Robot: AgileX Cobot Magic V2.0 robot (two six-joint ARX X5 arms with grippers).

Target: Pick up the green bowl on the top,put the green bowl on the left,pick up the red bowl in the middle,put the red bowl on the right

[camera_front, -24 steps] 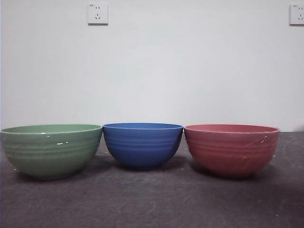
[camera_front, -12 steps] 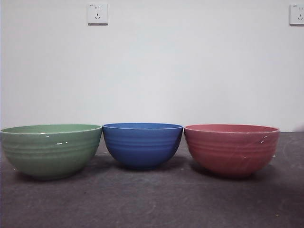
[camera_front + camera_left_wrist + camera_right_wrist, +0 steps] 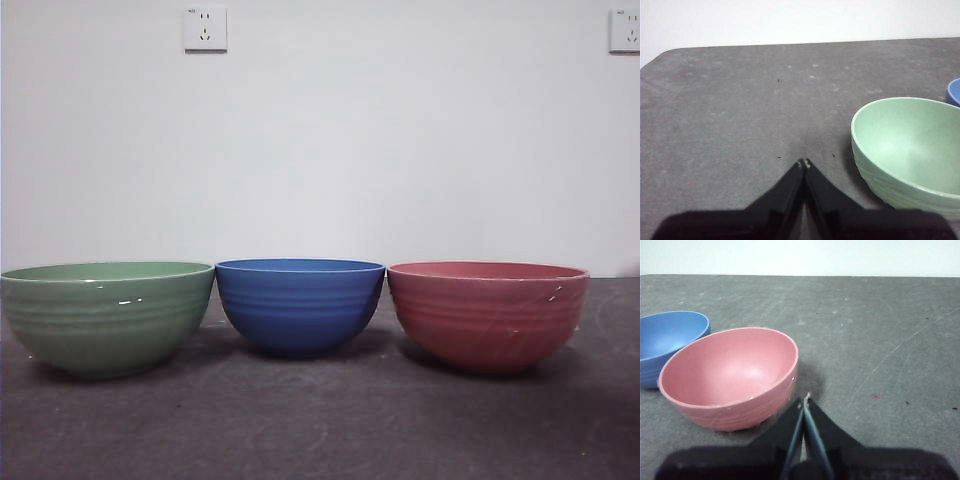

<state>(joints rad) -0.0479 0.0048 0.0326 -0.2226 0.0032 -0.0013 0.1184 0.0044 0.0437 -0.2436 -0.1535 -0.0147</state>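
Front view shows the green bowl (image 3: 108, 318) left, a blue bowl (image 3: 300, 305) between and slightly farther back, the red bowl (image 3: 487, 315) right, all glossy ribbed ceramic on the grey tabletop (image 3: 320, 420). Left tool (image 3: 803, 164) and right tool (image 3: 805, 401) are closed, empty, each just beside its bowl; placement looks finished.

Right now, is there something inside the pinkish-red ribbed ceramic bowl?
No. The pinkish-red ribbed ceramic bowl looks empty in the right wrist view; only the near inner wall, below the rim, is hidden.
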